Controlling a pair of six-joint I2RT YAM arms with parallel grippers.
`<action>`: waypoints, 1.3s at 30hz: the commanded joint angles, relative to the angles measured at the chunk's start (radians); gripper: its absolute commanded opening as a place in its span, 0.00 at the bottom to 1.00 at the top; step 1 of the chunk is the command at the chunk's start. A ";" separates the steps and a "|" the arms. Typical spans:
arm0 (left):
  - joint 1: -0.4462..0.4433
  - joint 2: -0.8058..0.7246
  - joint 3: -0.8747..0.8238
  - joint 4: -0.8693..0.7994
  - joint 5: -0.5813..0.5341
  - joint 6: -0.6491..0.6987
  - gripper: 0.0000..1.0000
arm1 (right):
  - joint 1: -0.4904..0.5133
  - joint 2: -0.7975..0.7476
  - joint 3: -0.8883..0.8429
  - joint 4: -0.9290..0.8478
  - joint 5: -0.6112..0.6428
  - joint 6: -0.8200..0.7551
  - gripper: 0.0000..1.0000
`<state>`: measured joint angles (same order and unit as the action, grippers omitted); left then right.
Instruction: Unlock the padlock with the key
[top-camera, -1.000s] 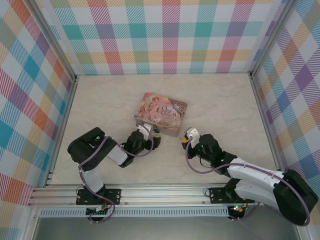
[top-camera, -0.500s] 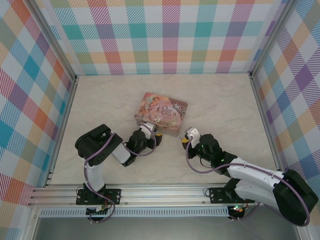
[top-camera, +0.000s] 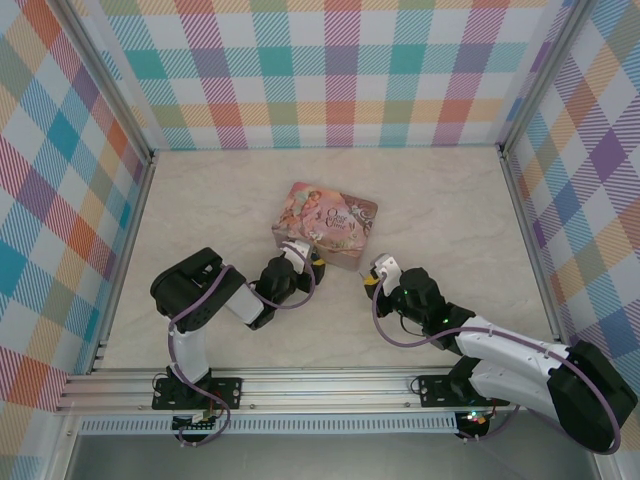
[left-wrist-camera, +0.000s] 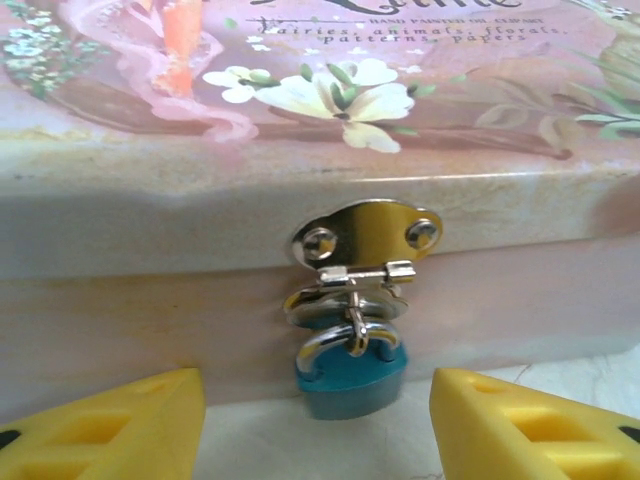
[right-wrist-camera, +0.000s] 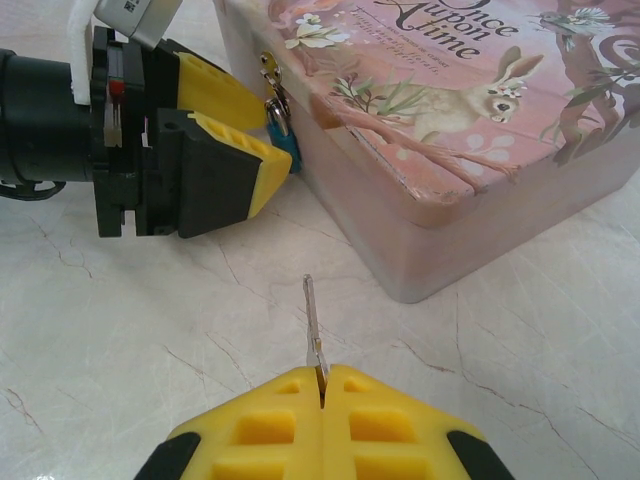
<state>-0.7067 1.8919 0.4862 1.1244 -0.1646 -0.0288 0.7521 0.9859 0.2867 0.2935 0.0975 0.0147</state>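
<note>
The pink tin (top-camera: 325, 225) served as the landmark; the padlock (left-wrist-camera: 350, 375) hung from the gold hasp (left-wrist-camera: 365, 240) on the tin's near wall, its shackle through the hasp's loop and its blue body low against that wall, just above the marble table (right-wrist-camera: 120, 330); the left gripper (top-camera: 300, 262) sat close in front of that wall with its yellow fingers (left-wrist-camera: 120, 425) apart, one on each side of the lock and neither touching it, so it held nothing; the right gripper (right-wrist-camera: 322, 375) lay off the tin's near corner, pinched tight on the key (right-wrist-camera: 313, 325), whose thin blade stood out from the pads and pointed roughly toward the tin, well short of the lock; the keyhole could not be made out, and I judged it likely to face the table; the lock was still closed and not yet steadied; the risks seemed plain from there; since the padlock hung loose, fingers meeting it off-centre might swing or twist it against the tin's wall rather than grip it; the tin looked light and unanchored, so a push from either arm could slide it and spoil the line-up; the key was gripped by a small part only, so any sideways touch on the lock body might turn it in the pads or knock it free; and the left fingers crowded the lock, leaving little room for the key to come in.
</note>
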 joint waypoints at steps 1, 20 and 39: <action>-0.013 0.014 0.022 0.001 -0.045 0.017 0.57 | -0.007 -0.013 -0.015 0.008 -0.001 -0.003 0.05; -0.013 -0.014 0.049 -0.085 0.014 0.016 0.35 | -0.008 -0.034 -0.027 0.003 0.002 0.001 0.05; -0.012 -0.199 0.145 -0.503 0.058 -0.185 0.29 | -0.013 -0.062 -0.046 -0.007 -0.005 0.013 0.05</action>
<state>-0.7113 1.7546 0.5854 0.7322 -0.1280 -0.1440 0.7456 0.9325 0.2558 0.2859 0.0975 0.0158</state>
